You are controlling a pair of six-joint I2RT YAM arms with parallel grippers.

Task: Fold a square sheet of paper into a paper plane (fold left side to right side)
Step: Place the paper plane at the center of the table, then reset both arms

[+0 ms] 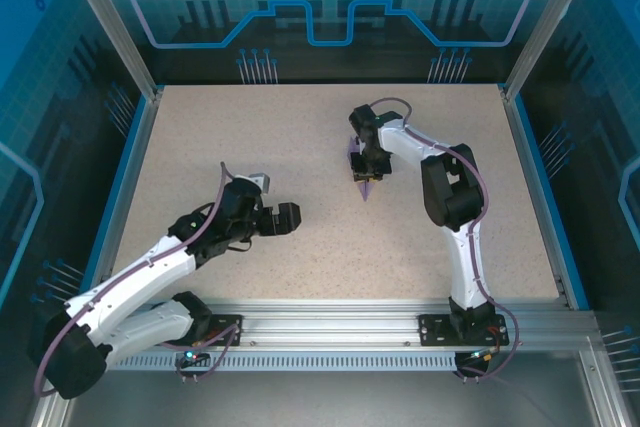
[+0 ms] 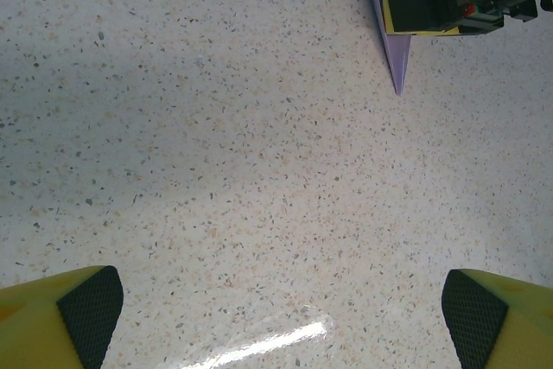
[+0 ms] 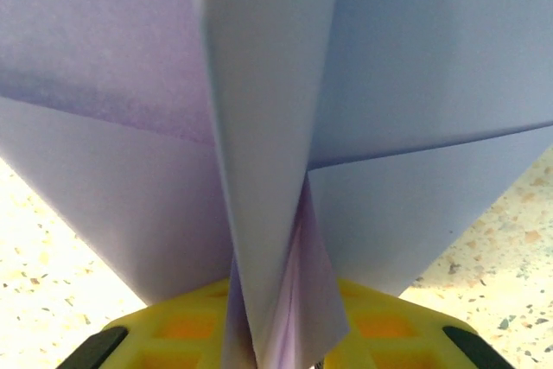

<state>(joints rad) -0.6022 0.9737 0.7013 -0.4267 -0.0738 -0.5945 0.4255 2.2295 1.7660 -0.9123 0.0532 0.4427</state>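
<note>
Risk lay mostly at the right tool [image 1: 364, 161], just right of centre in the overhead view, with the paper plane [image 1: 366, 187] under it. The plane's lavender point aimed toward the lower edge of the frame, either resting on the bench [image 1: 250, 137] or just above it; which could not be told. In the right wrist view the plane's centre keel ran down between the yellow fingers [image 3: 173, 330] at the bottom of the frame, and both wings spread up and outward. Whether the jaws were pinching that keel or standing slack around it could not be told. If the hold was loose, the thin paper would probably slide out or tip onto one wing, since only the narrow fold stood between the fingers. If it was tight, a downward push would likely buckle the slim nose against the bench, and a sideways drag could skew the crease. The wings looked springy and might have splayed wider with nothing pressing them. The left tool [image 1: 288, 218], lower left of centre, was released, its pads [image 2: 86, 308] spread wide over bare bench. It sat well apart from the plane, whose tip showed at the upper right of its view, so it was in no position to steady anything.
</note>
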